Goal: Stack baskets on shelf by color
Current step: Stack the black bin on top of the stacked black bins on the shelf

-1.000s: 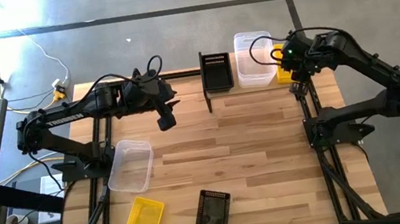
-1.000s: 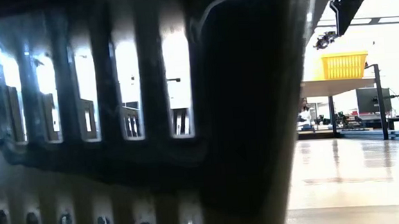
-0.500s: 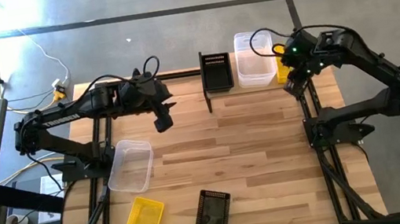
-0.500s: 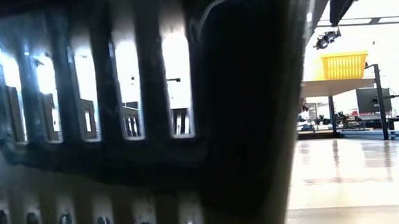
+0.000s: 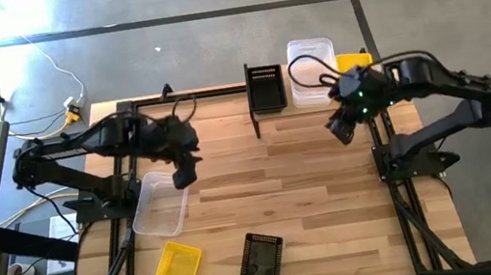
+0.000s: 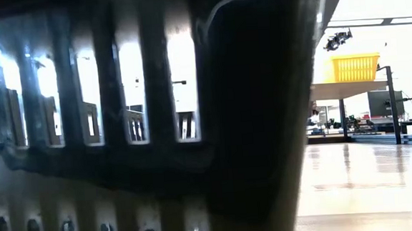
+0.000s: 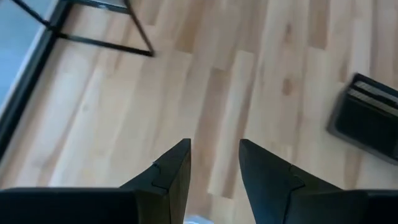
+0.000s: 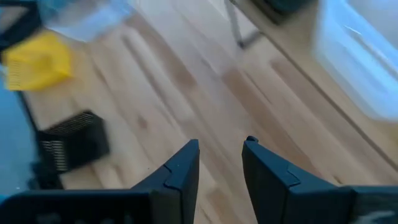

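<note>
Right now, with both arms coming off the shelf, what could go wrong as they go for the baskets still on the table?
The left gripper, open and empty, hangs over the clear tub; coming down off-centre it could shove the tub instead of gripping it. The black basket sits right against the low camera, so that view cannot confirm a pickup.

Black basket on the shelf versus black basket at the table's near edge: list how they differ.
The black basket on the shelf sits raised on the shelf, beside the clear tubs; the black basket at the near edge lies on the bare tabletop, beside a yellow basket. The first sits square to the table; the second is turned askew. Both are black, slotted and of similar size.
</note>
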You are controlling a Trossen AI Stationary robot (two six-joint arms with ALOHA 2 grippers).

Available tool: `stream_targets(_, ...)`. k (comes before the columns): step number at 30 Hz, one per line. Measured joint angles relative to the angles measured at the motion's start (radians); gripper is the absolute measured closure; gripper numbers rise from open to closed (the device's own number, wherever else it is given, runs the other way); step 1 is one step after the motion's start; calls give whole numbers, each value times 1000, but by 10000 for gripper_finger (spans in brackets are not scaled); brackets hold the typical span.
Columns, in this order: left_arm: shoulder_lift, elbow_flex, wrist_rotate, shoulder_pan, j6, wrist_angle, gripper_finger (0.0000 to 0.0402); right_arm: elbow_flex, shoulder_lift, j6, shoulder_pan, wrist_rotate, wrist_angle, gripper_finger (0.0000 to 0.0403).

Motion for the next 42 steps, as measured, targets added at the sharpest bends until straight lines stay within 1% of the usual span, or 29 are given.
stream_targets(5, 0, 0, -30, -123, -59, -2, 277, 0, 43, 58, 153, 69, 163, 295)
stream_targets(11, 0, 0, -105, -250, -189, -11, 277, 0, 138, 190, 289, 80, 314, 295)
stream_targets(16, 2, 0, -148, -322, -315, -11, 277, 0, 233, 347, 378, 64, 360, 295)
stream_targets(22, 2, 0, -155, -364, -494, -12, 277, 0, 334, 497, 464, 64, 386, 295)
stream_targets(25, 2, 0, -155, -380, -562, -12, 277, 0, 377, 560, 492, 66, 405, 295)
stream_targets(29, 2, 0, -155, -399, -648, -12, 277, 0, 435, 655, 513, 116, 434, 295)
stream_targets(35, 2, 0, -155, -421, -757, -12, 277, 0, 515, 655, 518, 105, 476, 295)
stream_targets(39, 12, 0, -153, -438, -832, -11, 277, 0, 553, 619, 520, 59, 504, 295)
stream_targets(42, 15, -1, -141, -458, -864, -11, 277, 0, 576, 654, 528, 50, 520, 295)
